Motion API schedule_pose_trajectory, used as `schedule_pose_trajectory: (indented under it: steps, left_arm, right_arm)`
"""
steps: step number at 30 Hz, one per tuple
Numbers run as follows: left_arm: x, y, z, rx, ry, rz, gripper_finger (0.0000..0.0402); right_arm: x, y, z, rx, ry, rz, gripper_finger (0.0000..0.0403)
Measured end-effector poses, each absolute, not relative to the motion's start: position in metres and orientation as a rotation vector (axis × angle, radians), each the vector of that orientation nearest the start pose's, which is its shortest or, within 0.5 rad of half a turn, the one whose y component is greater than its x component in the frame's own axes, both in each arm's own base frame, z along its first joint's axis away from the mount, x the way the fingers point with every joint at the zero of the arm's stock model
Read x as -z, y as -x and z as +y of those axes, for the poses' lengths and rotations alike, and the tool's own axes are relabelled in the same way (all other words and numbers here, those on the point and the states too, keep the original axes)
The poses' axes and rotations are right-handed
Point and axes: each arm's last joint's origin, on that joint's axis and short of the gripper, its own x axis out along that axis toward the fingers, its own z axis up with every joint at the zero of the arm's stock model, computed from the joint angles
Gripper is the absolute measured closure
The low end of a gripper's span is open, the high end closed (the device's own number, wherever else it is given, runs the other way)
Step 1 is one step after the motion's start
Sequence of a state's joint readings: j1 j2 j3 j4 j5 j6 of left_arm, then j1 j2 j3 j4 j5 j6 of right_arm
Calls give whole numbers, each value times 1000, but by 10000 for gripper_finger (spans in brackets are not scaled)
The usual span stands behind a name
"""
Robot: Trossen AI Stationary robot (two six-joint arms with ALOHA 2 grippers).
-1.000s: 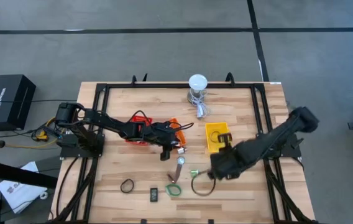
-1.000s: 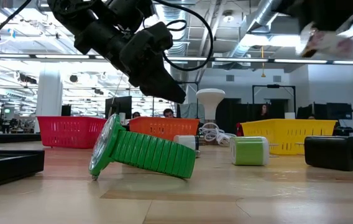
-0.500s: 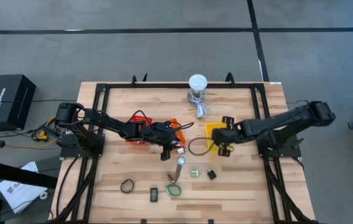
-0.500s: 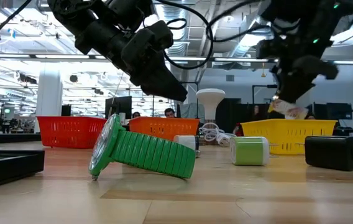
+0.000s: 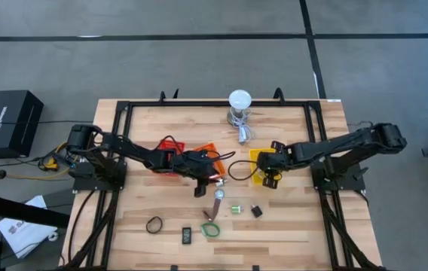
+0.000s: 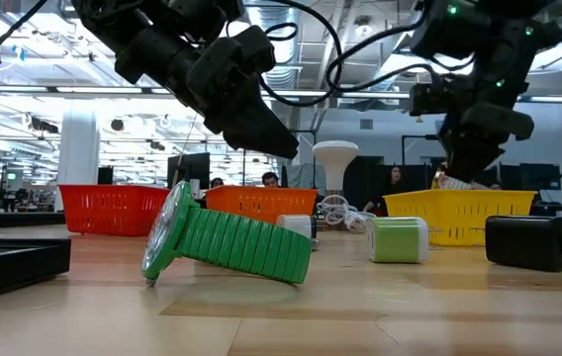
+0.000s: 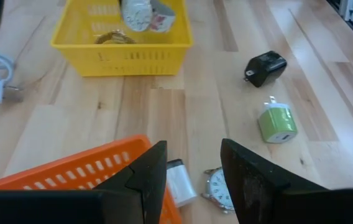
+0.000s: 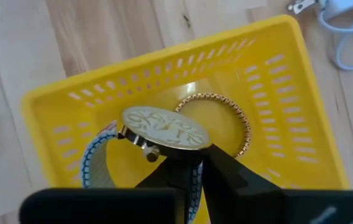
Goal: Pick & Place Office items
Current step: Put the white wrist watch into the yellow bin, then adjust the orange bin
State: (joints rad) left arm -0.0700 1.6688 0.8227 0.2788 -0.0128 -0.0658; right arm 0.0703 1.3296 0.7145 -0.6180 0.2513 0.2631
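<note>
On the wooden table (image 5: 289,218), the right gripper (image 8: 189,165) clamps a white-faced watch (image 8: 164,130) over the yellow basket (image 8: 52,99); the left gripper (image 7: 192,165), fingers apart, hovers above the orange basket (image 7: 77,168). An open-ceilinged workshop lies beyond.

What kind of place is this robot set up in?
Probably an open-plan lab or office workshop: exposed ceiling ducts, rows of strip lights, and people at desks beyond the wooden table.

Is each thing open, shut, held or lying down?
right hand: shut on the white-faced watch, above the yellow basket
white-faced watch: held, not dropped yet
left hand: open, empty
green watch: lying tipped on the table
gold bracelet: lying in the yellow basket
</note>
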Motion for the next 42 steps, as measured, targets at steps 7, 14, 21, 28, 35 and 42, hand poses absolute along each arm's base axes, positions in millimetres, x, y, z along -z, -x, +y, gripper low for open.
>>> schedule_pose_trajectory:
  steps: [7, 14, 21, 28, 35, 42]
  left_arm:
    - [-172, -334, -29, 53, 35, 558, 257]
    - [-172, -334, -29, 53, 36, 549, 257]
    - [-173, -335, -29, 54, 36, 536, 257]
    - [-174, -336, -29, 54, 37, 524, 257]
    - [-181, -338, -37, 78, 35, 452, 257]
    - [-184, -335, -70, 123, 44, 413, 257]
  right_arm:
    - [-170, -219, 8, 336, -48, 1195, 355]
    - [-171, -220, 7, 360, -52, 1185, 310]
    - [-173, -227, 7, 349, -35, 1107, 278]
    - [-193, -240, 10, 313, -10, 1040, 270]
    - [-218, -252, 21, 194, 126, 975, 270]
    - [-222, -243, 25, 179, 73, 981, 270]
